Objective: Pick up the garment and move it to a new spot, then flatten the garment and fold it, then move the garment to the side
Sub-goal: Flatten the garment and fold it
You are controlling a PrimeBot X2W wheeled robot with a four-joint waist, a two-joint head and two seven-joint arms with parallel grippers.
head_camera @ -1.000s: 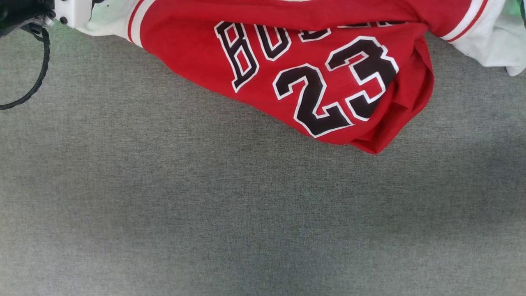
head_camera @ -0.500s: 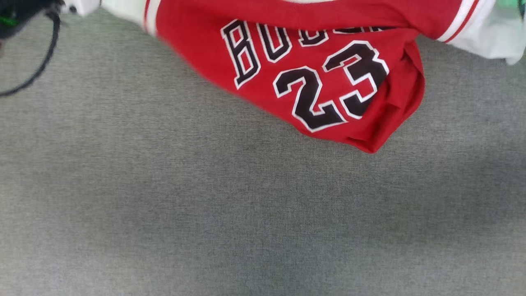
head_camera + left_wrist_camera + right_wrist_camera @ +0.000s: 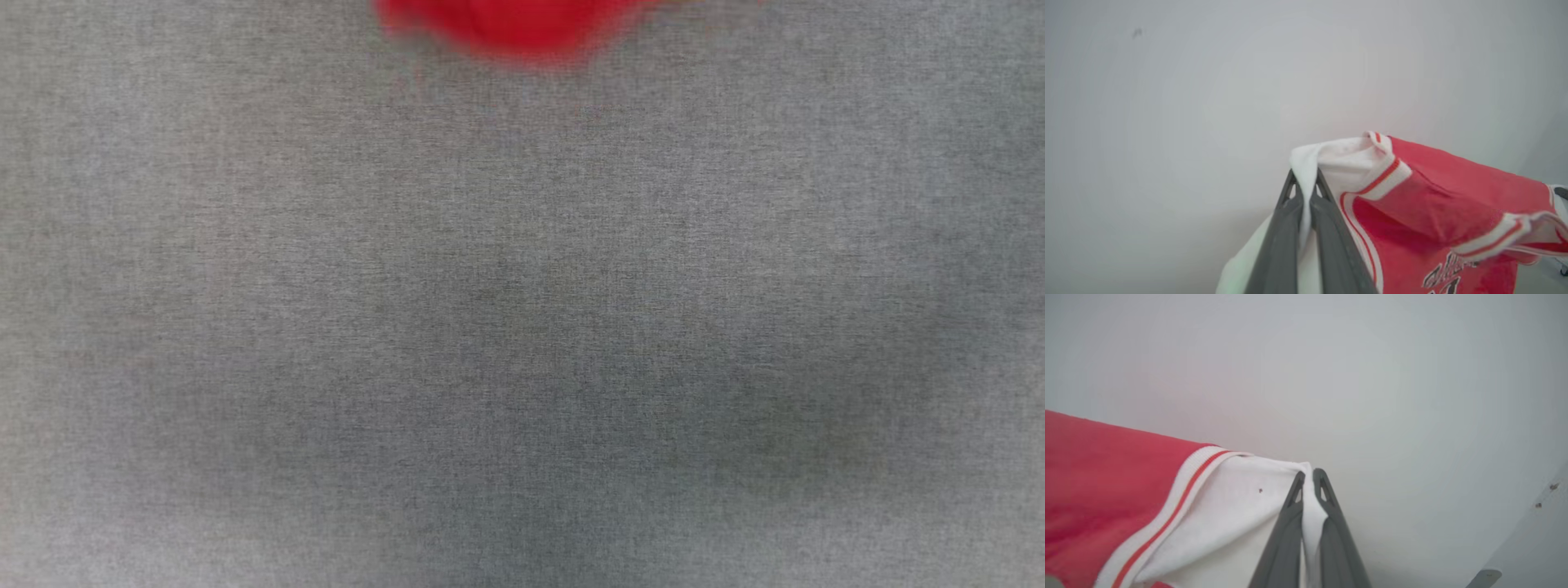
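Note:
The garment (image 3: 1453, 192) is a red jersey with white sleeves and red-white striped trim. It hangs in the air between my two grippers. In the left wrist view my left gripper (image 3: 1305, 179) is shut on one white sleeve, with black lettering showing low on the red cloth. In the right wrist view my right gripper (image 3: 1308, 475) is shut on the other white sleeve of the garment (image 3: 1106, 473). In the head view a blurred red bottom edge of the garment (image 3: 506, 24) shows at the top middle.
A grey fabric tabletop (image 3: 522, 327) spreads across the head view below the garment. A plain pale wall (image 3: 1208, 81) stands behind the cloth in both wrist views.
The garment has risen up and out of the head view, from lying across the top with its number showing to a mere red edge. My left gripper has shut on the sleeve.

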